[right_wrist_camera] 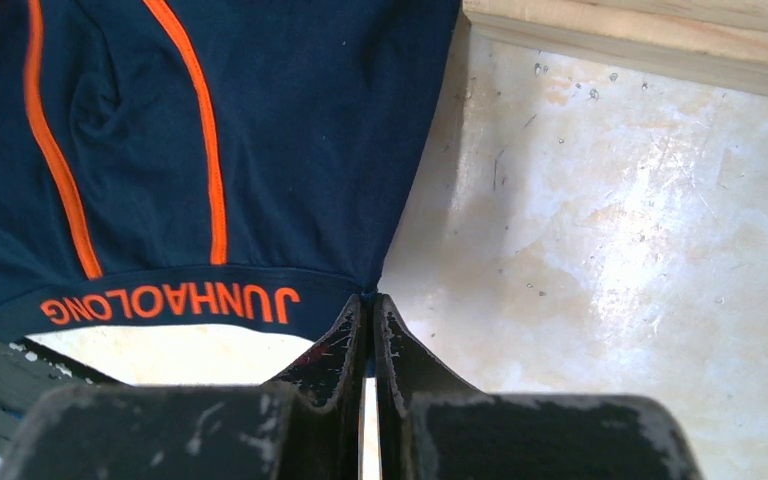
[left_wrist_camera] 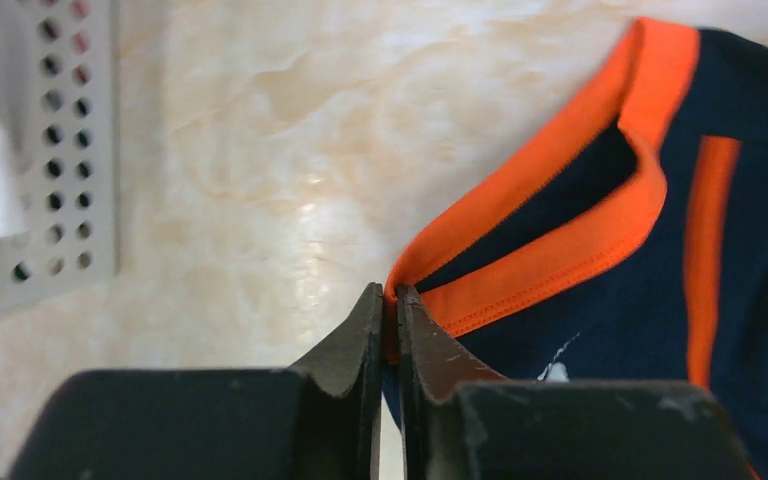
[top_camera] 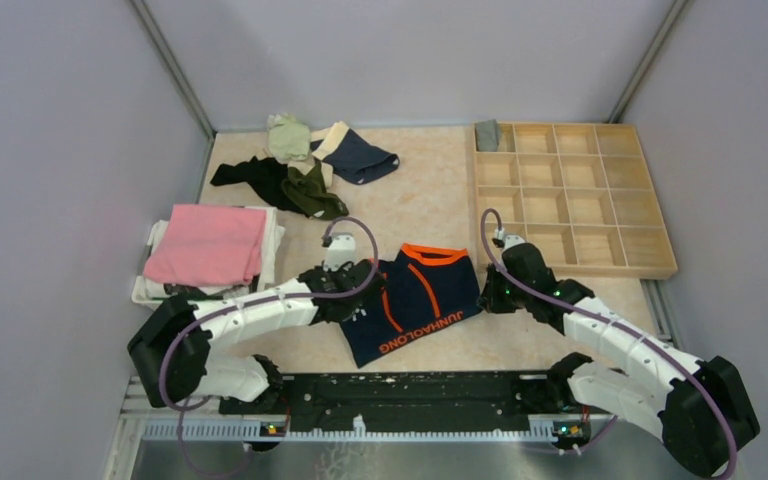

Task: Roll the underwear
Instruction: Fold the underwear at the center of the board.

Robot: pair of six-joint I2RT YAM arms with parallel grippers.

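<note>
- Top view: nearest, the black rail carries both arms. Just beyond it, left of the wooden tray, the navy briefs lie spread flat on the counter, not yet rolled. The left end effector is at their edge away from the tray and the right end effector at their tray-side edge.
- One grey roll sits in the tray's far-left corner cell, and every other cell looks bare. A loose pile of more underwear waits well left of the tray at the back. A folded pink cloth lies further left. By my reckoning one piece is done and several are left.
- Left wrist view: the end effector's tips are pressed together, pinching the briefs' orange band.
- Right wrist view: the tips are pressed together on the briefs' corner by the orange lettering, with the tray's wooden edge close by. The rolling itself looks yet to begin.
</note>
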